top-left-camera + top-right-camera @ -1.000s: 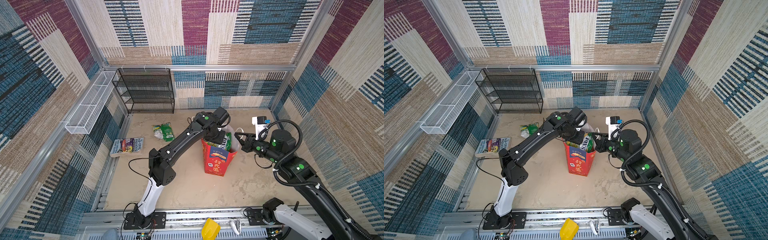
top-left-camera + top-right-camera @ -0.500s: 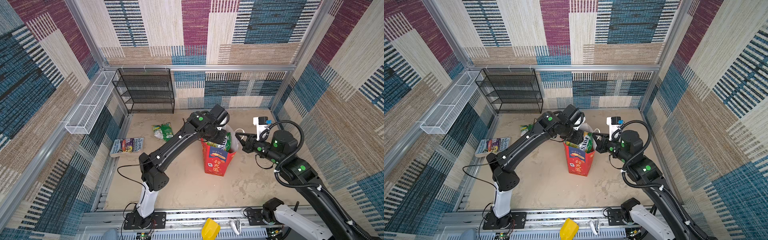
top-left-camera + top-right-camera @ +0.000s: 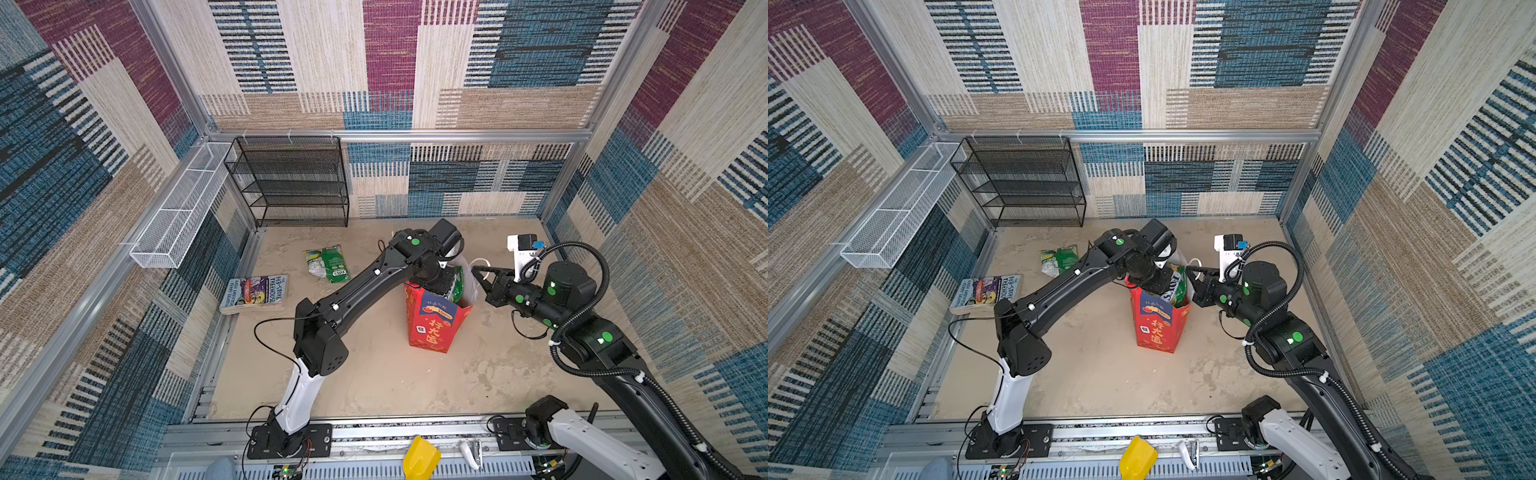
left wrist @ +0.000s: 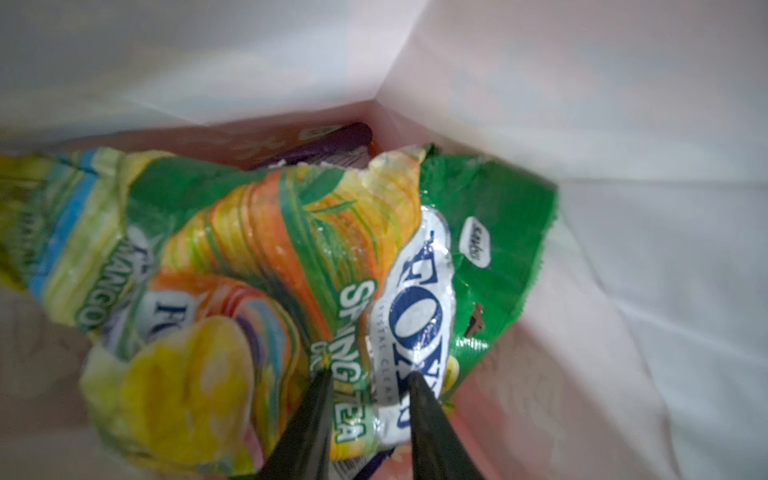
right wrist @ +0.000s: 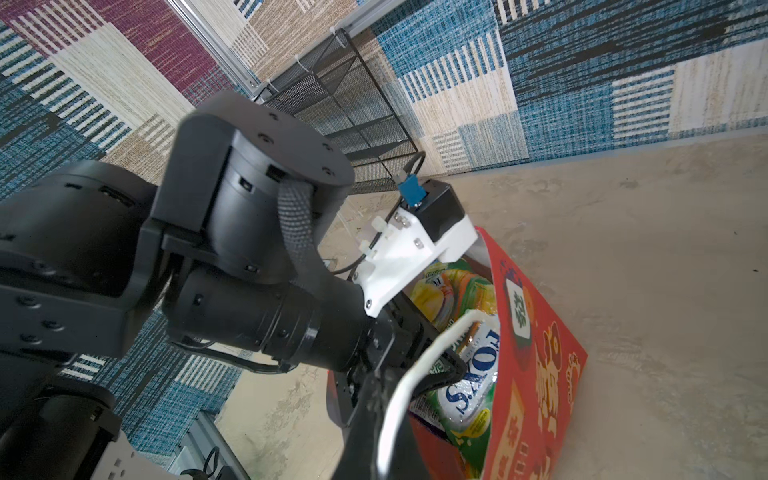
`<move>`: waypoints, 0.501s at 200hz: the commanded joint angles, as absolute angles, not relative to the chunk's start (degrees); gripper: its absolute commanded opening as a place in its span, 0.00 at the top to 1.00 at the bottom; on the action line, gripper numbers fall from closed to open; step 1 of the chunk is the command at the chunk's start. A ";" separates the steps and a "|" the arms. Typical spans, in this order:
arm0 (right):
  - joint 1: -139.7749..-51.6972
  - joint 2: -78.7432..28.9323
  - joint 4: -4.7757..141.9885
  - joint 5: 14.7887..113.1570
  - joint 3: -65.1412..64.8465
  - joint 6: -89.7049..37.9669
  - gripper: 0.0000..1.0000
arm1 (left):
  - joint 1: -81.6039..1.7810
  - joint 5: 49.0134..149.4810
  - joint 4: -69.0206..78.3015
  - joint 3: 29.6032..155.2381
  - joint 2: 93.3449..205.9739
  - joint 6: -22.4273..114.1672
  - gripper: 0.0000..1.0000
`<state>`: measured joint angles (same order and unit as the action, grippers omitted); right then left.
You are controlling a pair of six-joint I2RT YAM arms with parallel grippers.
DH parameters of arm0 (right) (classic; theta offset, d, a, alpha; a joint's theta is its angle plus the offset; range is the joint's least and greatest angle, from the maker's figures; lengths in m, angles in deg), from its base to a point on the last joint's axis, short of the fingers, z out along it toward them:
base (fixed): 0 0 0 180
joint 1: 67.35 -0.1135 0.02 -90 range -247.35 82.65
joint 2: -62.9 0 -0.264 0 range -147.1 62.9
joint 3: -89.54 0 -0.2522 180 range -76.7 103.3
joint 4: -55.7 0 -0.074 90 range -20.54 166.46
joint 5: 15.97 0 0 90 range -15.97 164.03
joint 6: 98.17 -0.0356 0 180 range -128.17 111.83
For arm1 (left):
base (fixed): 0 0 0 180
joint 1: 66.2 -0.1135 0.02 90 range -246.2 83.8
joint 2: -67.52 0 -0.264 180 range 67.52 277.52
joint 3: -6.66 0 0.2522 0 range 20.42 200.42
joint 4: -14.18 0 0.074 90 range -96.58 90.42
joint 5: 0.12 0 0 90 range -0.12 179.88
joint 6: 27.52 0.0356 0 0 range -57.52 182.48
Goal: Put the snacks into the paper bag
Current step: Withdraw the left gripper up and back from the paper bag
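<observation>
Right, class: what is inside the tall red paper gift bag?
On top lie a crumpled green-and-orange glossy FOX'S pouch and a yellow mango pouch, with the left claw poised just above them. A purple pouch peeks out beneath; anything deeper is covered.

Upright paper bag (image 3: 432,332) (snacks (image 3: 457,283) inside)

Inside paper bag (image 3: 432,332), left hand (image 4: 369,374) half-hidden; purple pouch (image 4: 336,141) mostly buried.

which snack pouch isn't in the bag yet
The green pouch lying flat on the floor near the book; the other visible pouches sit inside the red paper bag.
</observation>
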<state>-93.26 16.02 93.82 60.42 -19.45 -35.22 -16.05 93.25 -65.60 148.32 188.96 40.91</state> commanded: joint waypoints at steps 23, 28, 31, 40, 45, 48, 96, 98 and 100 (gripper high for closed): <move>-93.39 16.15 90.77 60.53 -18.97 -34.71 0.97 | -15.45 92.71 -63.52 144.21 187.96 38.58 0.66; -93.37 16.14 90.73 60.52 -18.96 -34.81 0.97 | -15.45 92.58 -63.13 144.06 187.55 38.42 0.66; -93.37 16.09 90.75 60.53 -19.05 -34.83 0.97 | -15.46 92.52 -62.86 144.00 187.31 38.40 0.66; -93.37 16.14 90.72 60.53 -19.04 -34.93 0.97 | -15.48 92.33 -62.48 144.20 186.42 38.18 0.66; -93.37 16.13 90.75 60.52 -19.04 -34.95 0.97 | -15.48 92.25 -62.45 144.58 185.99 38.08 0.66; -93.37 16.14 90.77 60.53 -19.04 -34.94 0.97 | -15.45 92.19 -62.36 144.89 185.67 38.05 0.65; -93.32 16.19 91.39 61.01 -18.62 -34.67 0.97 | -15.46 91.86 -58.19 145.09 175.26 37.35 0.49; -93.36 16.15 91.46 61.02 -18.61 -34.70 0.97 | -15.48 91.78 -57.94 144.91 174.65 37.41 0.48; -93.39 16.18 91.50 61.02 -18.61 -34.64 0.97 | -15.46 91.74 -57.59 144.71 174.13 37.42 0.47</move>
